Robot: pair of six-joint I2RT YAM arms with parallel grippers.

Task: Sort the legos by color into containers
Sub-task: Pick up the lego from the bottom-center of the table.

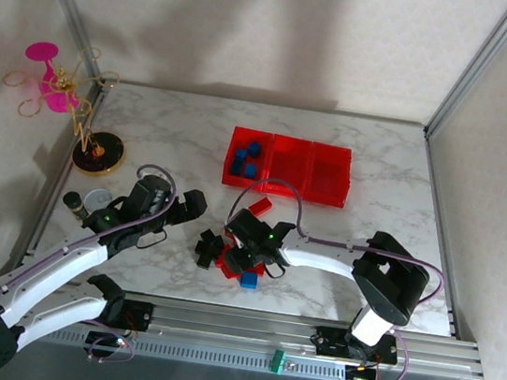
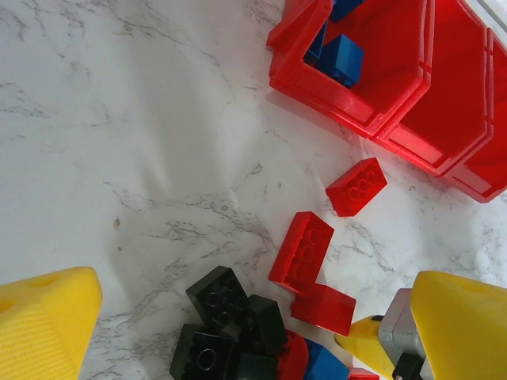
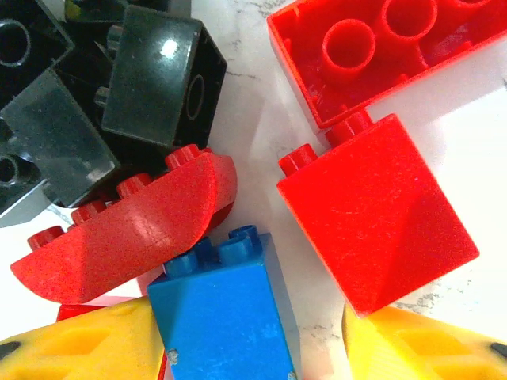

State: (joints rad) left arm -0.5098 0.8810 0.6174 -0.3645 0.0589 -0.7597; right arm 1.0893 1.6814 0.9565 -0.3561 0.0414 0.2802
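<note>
1. Sorted: a few blue bricks (image 1: 245,161) in the leftmost of the containers (image 1: 323,198), upper centre of the top view.
2. Unsorted: legos (image 1: 224,254) in red, black and blue piled at lower centre.
3. Right gripper (image 1: 242,259) over that pile, fingers (image 3: 87,344) part open astride a blue brick (image 3: 226,317), unclamped.
4. Left gripper (image 1: 193,205) left of it, fingers wide, empty.
5. In the way: red bricks (image 3: 372,229) crowding that brick; silver tin (image 1: 98,199) far left.

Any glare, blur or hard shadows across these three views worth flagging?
Top external: even, soft light; broad faint shadows on the back wall, none heavy on the white marbled table. Left wrist: sharp, mild gloss on the red translucent plastic bins. Right wrist: very close, small white highlight on the glossy black brick; blue brick crisp; table washed out at upper right.
</note>
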